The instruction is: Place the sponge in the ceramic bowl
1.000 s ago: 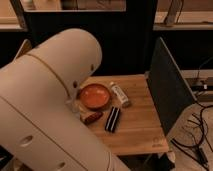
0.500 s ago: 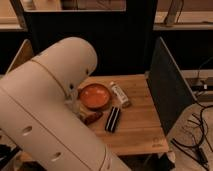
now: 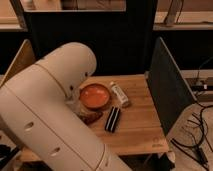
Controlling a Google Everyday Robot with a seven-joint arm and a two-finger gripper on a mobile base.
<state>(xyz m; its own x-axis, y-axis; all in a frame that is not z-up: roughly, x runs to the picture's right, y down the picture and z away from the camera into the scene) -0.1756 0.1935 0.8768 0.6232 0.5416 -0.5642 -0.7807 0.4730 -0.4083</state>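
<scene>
The ceramic bowl [image 3: 95, 96], orange-red and shallow, sits on the wooden table [image 3: 135, 127] just right of my big white arm [image 3: 50, 115]. Nothing shows inside the part of the bowl I can see. The arm fills the left half of the camera view and hides the table's left side. The sponge is hidden or out of view. My gripper is also out of view, somewhere behind the arm's bulk.
A small white bottle [image 3: 119, 93] lies right of the bowl, and a black flat bar [image 3: 112, 119] lies in front of it. A reddish-brown item [image 3: 90, 118] peeks out at the arm's edge. A dark upright panel [image 3: 167, 95] walls the right side; cables [image 3: 195, 137] lie beyond it.
The arm's rounded end has sunk a little and shifted, covering slightly less of the table's left. The bowl, bottle and bar have not moved.
</scene>
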